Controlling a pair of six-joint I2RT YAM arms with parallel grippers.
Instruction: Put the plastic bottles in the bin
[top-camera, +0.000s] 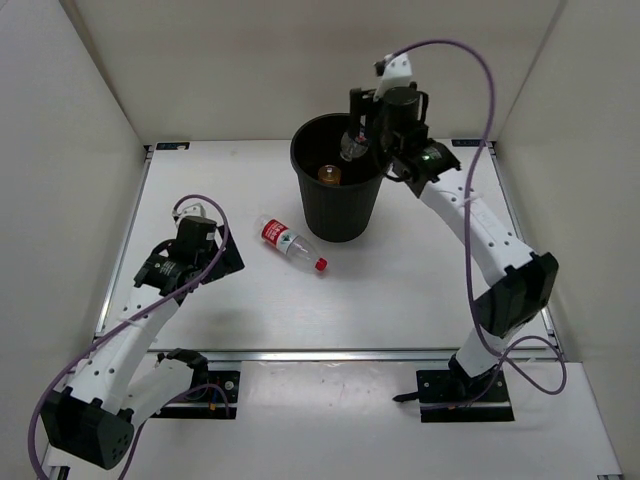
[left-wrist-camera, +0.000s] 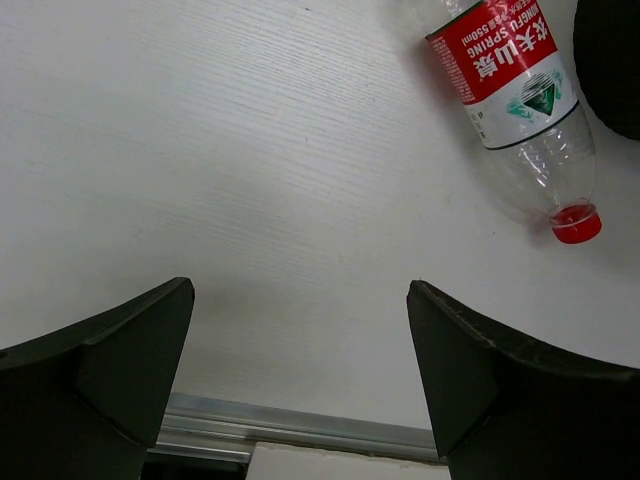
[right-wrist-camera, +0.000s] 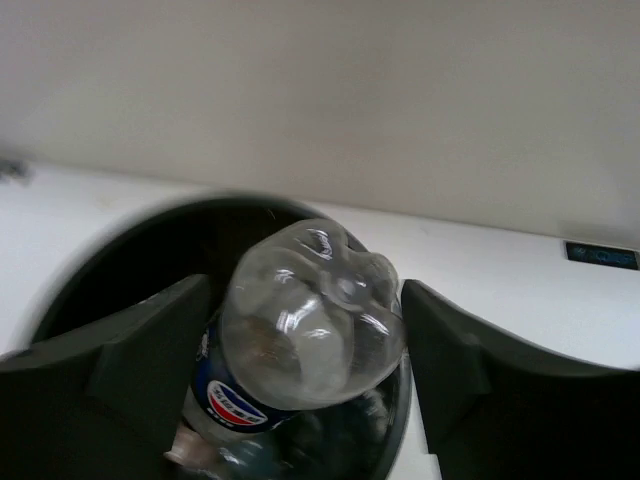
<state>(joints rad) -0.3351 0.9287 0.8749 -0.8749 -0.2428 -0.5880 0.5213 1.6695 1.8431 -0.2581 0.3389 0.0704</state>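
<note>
The black bin (top-camera: 340, 215) stands at the back centre of the table. My right gripper (top-camera: 358, 140) hangs over its mouth, letting go of the clear bottle with the dark blue label (right-wrist-camera: 310, 310), base towards the camera and neck pointing down into the bin (right-wrist-camera: 170, 250). One orange bottle (top-camera: 330, 175) lies inside the bin. The clear bottle with red label and cap (top-camera: 290, 242) lies on the table left of the bin, and it also shows in the left wrist view (left-wrist-camera: 510, 90). My left gripper (top-camera: 232, 255) is open and empty, left of that bottle (left-wrist-camera: 300, 290).
White walls enclose the table on three sides. A metal rail (top-camera: 330, 354) runs along the near edge and shows under my left fingers (left-wrist-camera: 290, 425). The bin's dark side (left-wrist-camera: 612, 60) is at the top right of the left wrist view.
</note>
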